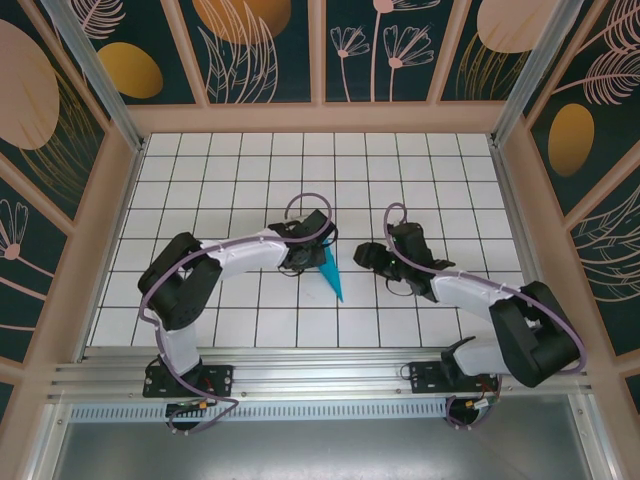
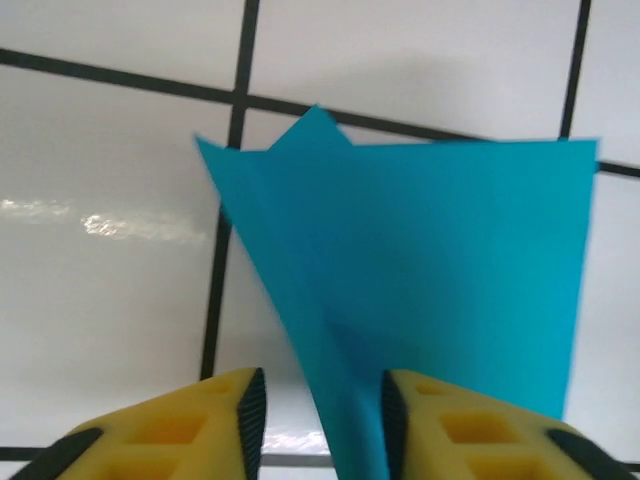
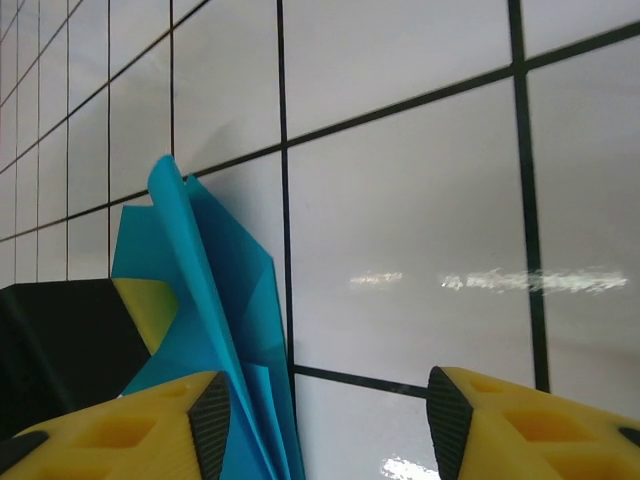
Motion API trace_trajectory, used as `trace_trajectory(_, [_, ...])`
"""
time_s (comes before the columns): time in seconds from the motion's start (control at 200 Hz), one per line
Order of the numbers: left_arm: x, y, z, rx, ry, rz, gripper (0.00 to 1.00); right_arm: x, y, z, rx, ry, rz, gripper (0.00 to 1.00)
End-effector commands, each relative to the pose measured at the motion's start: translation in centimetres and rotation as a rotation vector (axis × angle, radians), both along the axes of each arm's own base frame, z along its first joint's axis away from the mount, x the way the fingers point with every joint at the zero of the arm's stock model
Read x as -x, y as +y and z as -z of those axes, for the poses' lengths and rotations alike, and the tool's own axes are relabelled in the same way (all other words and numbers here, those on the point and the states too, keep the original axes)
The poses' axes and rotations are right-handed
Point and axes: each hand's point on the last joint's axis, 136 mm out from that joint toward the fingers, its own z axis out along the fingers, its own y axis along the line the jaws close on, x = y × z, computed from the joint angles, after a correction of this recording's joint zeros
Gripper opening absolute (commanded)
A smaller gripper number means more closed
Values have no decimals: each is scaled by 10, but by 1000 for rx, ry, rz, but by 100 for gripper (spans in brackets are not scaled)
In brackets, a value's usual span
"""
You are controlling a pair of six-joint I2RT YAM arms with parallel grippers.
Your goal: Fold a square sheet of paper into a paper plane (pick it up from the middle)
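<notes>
The paper plane (image 1: 331,275), a teal-blue folded dart, stands on edge on the white tiles between both arms, its point toward the near edge. My left gripper (image 1: 305,262) is at its upper left. In the left wrist view the paper plane's (image 2: 430,260) lower fold runs down between the fingers of the left gripper (image 2: 325,410), lying against the right pad with a gap to the left pad. My right gripper (image 1: 362,255) is just right of it. In the right wrist view the paper plane (image 3: 200,290) rises beside the left finger (image 3: 190,425) of the right gripper (image 3: 327,420), whose jaws stand wide apart.
The white tiled floor (image 1: 420,180) stretches behind and to both sides. Patterned wall panels (image 1: 270,50) enclose it, and a metal rail (image 1: 320,385) runs along the near edge. The left gripper's black body (image 3: 60,340) sits behind the paper in the right wrist view.
</notes>
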Motion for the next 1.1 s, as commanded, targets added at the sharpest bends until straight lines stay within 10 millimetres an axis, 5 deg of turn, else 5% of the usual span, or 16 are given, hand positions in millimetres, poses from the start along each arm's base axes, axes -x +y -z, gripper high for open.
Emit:
trace_trajectory(0.0, [2, 5, -9, 38, -31, -27, 36, -1, 25, -18, -80, -49, -100, 56])
trace_trajectory(0.185, [8, 11, -12, 80, -64, -32, 20, 9, 49, -16, -75, -45, -233, 58])
trace_trajectory(0.455, [18, 20, 4, 60, -47, -20, 15, 18, 85, -7, -13, -30, -357, 60])
trace_trajectory(0.51, [17, 19, -5, 82, -67, -19, 15, 19, 90, -7, -12, -35, -368, 59])
trace_trajectory(0.696, [16, 20, -10, 93, -87, -23, 16, 23, 95, -11, -7, -51, -388, 55])
trace_trajectory(0.771, [15, 18, -12, 108, -97, -18, 16, 26, 96, -16, -11, -72, -401, 45])
trace_trajectory(1.096, [13, 15, -11, 111, -101, -5, 16, 29, 97, -3, 25, -47, -426, 50])
